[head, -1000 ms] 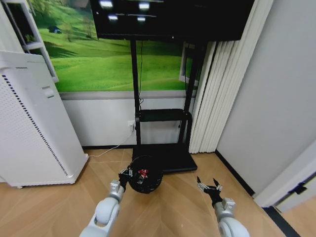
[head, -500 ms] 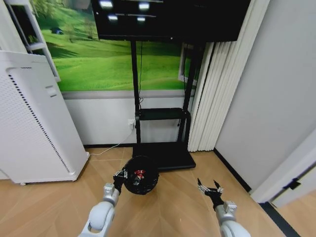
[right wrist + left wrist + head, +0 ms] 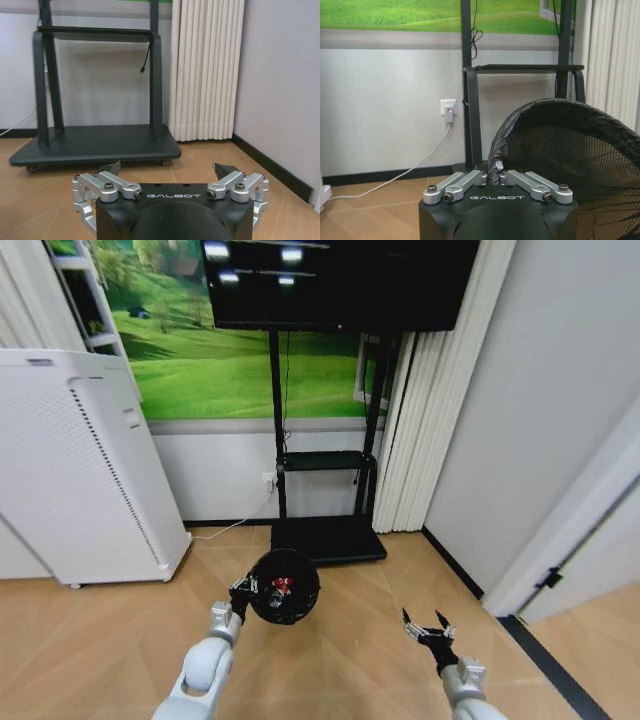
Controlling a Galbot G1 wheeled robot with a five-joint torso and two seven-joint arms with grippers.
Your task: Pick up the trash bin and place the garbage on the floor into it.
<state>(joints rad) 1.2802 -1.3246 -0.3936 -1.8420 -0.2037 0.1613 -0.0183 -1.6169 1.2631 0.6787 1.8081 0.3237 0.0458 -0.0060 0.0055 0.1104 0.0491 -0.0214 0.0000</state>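
Observation:
My left gripper (image 3: pixel 244 589) is shut on the rim of the trash bin (image 3: pixel 284 586), a round black mesh bin held off the floor with its mouth tilted toward me. A red-and-white piece of garbage (image 3: pixel 284 588) lies inside it. In the left wrist view the fingers (image 3: pixel 496 172) pinch the bin's rim, and the mesh bin (image 3: pixel 570 150) bulges out beyond the pinch. My right gripper (image 3: pixel 428 626) hangs open low over the parquet floor (image 3: pixel 100 640), empty. The right wrist view shows its two fingertips (image 3: pixel 167 169) spread apart.
A tall white perforated appliance (image 3: pixel 80 465) stands at the left wall. The black TV stand with its flat base (image 3: pixel 325 538) is straight ahead, under a dark screen. White curtains (image 3: pixel 405 440) hang right of it. A door frame (image 3: pixel 570 540) is at the right.
The camera has backed away and turned, so the whole view shifted. The bin stays in my left gripper, held a little higher in the picture. The right gripper stays open.

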